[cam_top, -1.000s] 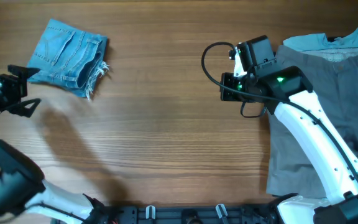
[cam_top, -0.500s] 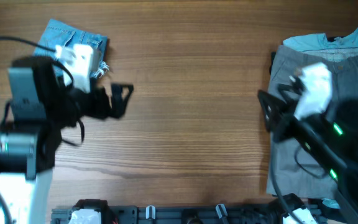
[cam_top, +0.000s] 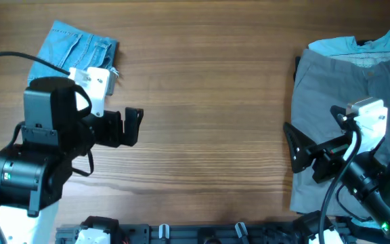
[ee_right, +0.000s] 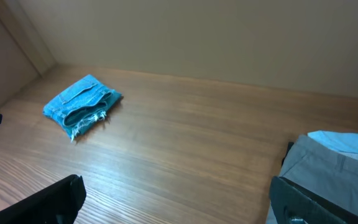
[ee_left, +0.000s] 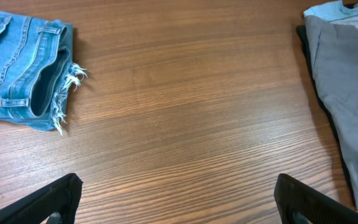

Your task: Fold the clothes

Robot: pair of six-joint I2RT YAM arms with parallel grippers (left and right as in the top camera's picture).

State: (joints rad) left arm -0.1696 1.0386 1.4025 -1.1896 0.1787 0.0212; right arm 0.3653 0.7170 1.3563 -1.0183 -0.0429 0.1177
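The clothes, light blue jeans (cam_top: 70,44), lie folded into a small bundle at the table's far left corner, their frayed white hems pointing right (ee_left: 64,93). They also show in the right wrist view (ee_right: 82,106). My left gripper (cam_top: 133,127) hovers open below and to the right of the bundle, apart from it. Its dark fingertips (ee_left: 51,202) stand wide over bare wood, and the left arm hides the bundle's near edge from above. My right gripper (cam_top: 292,149) is open at the left edge of the grey trousers, with nothing between its fingers (ee_right: 316,202).
Grey trousers (cam_top: 337,88) lie spread at the right side, over a pale blue-green shirt (cam_top: 357,44) whose collar shows at the far edge. Both appear in the wrist views (ee_left: 347,93) (ee_right: 353,142). A dark rail (cam_top: 202,234) runs along the table's near edge.
The right gripper has opened and its arm has moved up and to the right. The left arm has swung in from the far left to below the jeans.
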